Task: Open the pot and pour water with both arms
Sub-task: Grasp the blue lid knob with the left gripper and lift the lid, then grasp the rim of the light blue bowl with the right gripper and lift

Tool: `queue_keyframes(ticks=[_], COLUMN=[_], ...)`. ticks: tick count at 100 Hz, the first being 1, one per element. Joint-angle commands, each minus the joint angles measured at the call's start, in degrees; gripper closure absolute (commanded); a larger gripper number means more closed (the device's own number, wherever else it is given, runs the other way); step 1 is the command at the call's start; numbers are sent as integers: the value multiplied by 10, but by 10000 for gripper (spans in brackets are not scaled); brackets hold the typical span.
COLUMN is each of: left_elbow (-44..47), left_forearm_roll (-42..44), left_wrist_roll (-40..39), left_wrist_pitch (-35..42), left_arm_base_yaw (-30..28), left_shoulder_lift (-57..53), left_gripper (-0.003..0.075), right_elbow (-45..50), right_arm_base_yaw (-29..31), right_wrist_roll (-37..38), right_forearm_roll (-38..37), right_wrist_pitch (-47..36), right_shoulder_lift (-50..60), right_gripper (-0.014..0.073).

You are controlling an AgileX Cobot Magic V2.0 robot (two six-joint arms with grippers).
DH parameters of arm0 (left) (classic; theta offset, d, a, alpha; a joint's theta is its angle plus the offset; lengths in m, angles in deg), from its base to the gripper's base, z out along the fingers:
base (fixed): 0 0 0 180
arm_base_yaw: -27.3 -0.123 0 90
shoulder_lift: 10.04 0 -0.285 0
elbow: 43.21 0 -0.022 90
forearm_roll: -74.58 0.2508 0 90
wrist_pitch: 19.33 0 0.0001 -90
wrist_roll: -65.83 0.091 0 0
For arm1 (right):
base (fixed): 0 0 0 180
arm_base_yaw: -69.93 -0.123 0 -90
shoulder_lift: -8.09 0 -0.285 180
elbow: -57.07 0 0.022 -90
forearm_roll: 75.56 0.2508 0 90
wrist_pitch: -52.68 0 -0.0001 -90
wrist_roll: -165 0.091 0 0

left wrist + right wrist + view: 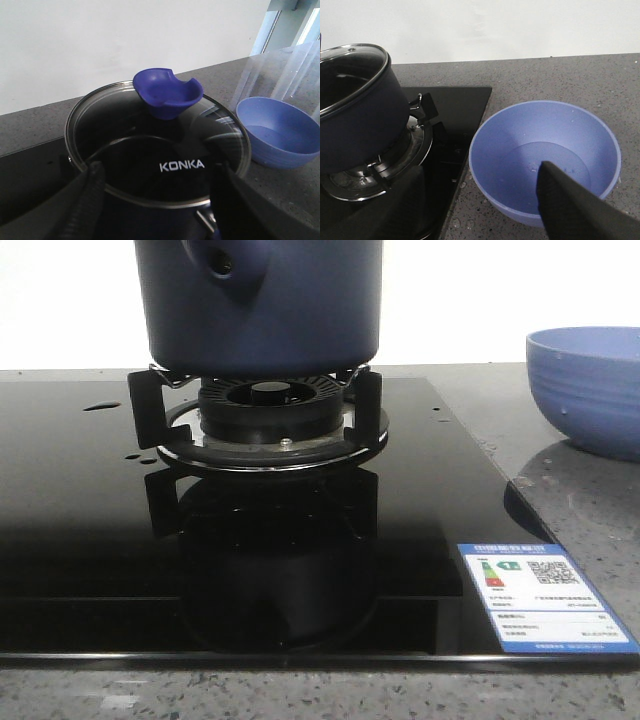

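the pot (260, 305) is sitting on the burner stand (255, 420) of the black glass stove (90, 540), and its glass lid (150, 150) is lying closed on it, so i judge the opening step is not yet done and the pouring is far away. the left claw (155, 200) is hovering just before the pot; its two dark fingers (85, 200) are standing wide apart, one at each side of the near edge of the lid, and they are holding nothing. the blue knob (167, 92) of the lid is lying ahead of this claw, beyond the fingertips, near the middle line between them. the right claw (475, 210) is also spread wide and is holding nothing; one finger is hanging over the stove beside the pot, the other over the light blue bowl (545, 155), which is standing on the grey counter (560, 80) just beside the stove. a thin layer of water (545, 165) seems to be lying in the bottom of the bowl, and small drops are shining on the stove glass in the front view. for the next move, i think the left claw is needing to go forward and a little up, until the knob is between the fingers, then close on it and lift the lid straight. the glass lid may be slipping, so a firm hold is important.
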Motion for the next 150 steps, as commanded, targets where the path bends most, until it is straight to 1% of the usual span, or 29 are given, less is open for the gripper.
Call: queue_keyframes(ticks=[1, 26, 36, 41, 74, 94, 101, 113, 120, 135, 150], left_elbow=[-50, -127, -151, -159, -206, -224, -224, -226, -229, -229, -229], left_forearm_roll=[-20, -20, -20, -19, -24, -24, -24, -24, -24, -24, -23], left_wrist_roll=[9, 31, 32, 32, 32, 32, 32, 32, 32, 32, 32], left_wrist_pitch=[21, 15, 12, 13, 12, -13, -13, -13, -13, -15, -13], left_arm_base_yaw=[12, 32, 38, 38, 39, 39, 39, 39, 39, 39, 38], left_shoulder_lift=[32, 128, 154, 165, 213, 238, 238, 238, 238, 238, 226], left_gripper=[242, 230, 166, 147, 150, 157, 183, 284, 325, 331, 332], right_elbow=[-22, -22, -22, -22, -22, -22, -22, -22, -22, -22, -22], right_arm_base_yaw=[0, 0, 0, 0, 0, 0, 0, 0, 0, 0, 0], right_wrist_roll=[-5, -5, -5, -5, -5, -5, -5, -5, -5, -5, -5], right_forearm_roll=[2, 2, 2, 2, 2, 2, 2, 2, 2, 1, -19], right_wrist_pitch=[-35, -34, -34, -34, -34, -34, -34, -34, -34, -26, -8], right_shoulder_lift=[-5, -5, -5, -5, -5, -5, -5, -5, -5, -5, -14], right_gripper=[158, 158, 158, 158, 158, 158, 158, 158, 158, 158, 158])
